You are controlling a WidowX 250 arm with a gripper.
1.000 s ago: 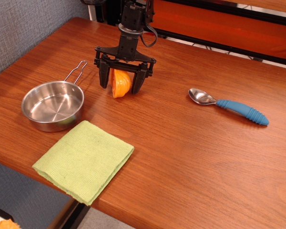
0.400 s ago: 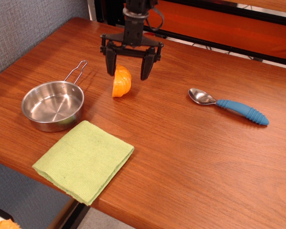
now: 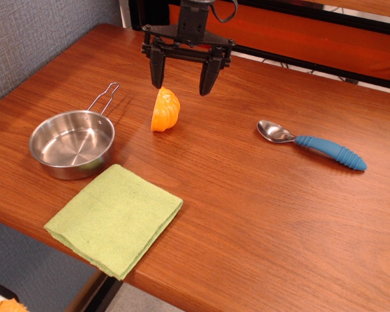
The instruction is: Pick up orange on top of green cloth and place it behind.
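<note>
- Only one view, from the front of the table: the gripper (image 3: 182, 86) hangs above the orange (image 3: 165, 110), jaws spread wide and holding nothing.
- The orange stands on its edge on the bare wood, well behind the green cloth (image 3: 115, 218) and to the right of the steel pan (image 3: 71, 144); the spoon (image 3: 312, 144) lies well apart.
- Judged from this, the placing looks done.
- Risk: balanced on edge, the orange could tip or roll if a fingertip brushes it, since the jaws sit just above.
</note>
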